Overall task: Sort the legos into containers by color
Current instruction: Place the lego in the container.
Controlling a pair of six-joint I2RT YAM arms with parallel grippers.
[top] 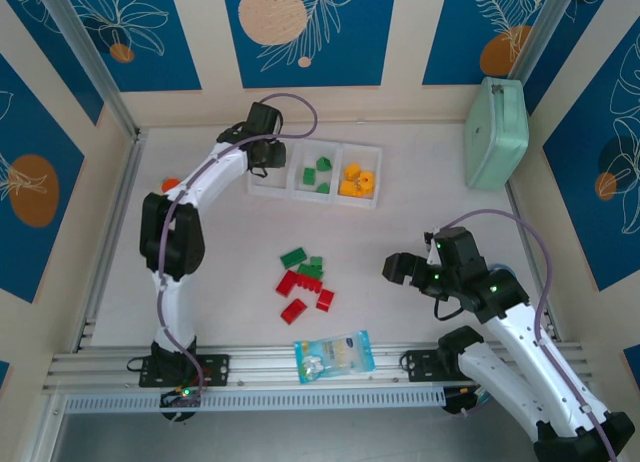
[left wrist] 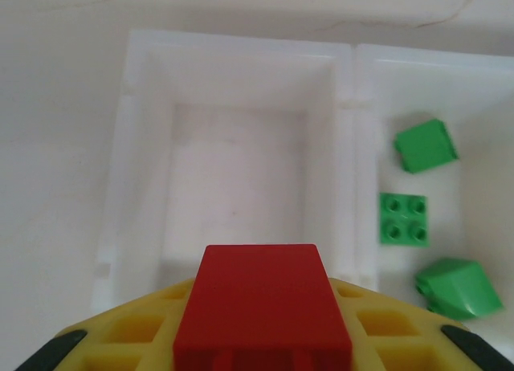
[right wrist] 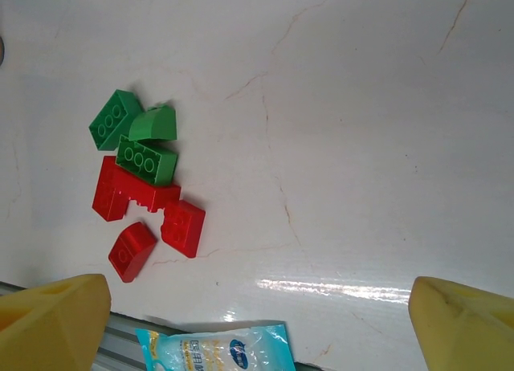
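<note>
Overhead, the left hand (top: 268,160) is clenched on one red brick (left wrist: 263,307) above the tray's (left wrist: 345,146) bare left compartment (left wrist: 241,162). The middle compartment holds three green bricks (left wrist: 404,218). The right one holds yellow-orange bricks (top: 356,180), too bunched to count. Three green (right wrist: 146,160) and four red bricks (right wrist: 128,194) lie clustered on the counter (right wrist: 361,146) to the left of the right hand (right wrist: 257,307), its fingers spread wide and holding nothing.

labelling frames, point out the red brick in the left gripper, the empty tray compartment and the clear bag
red brick (left wrist: 261,303), left wrist view, top face
empty compartment (left wrist: 241,170), left wrist view, bare floor
clear bag (top: 335,356), top external view, middle
</note>
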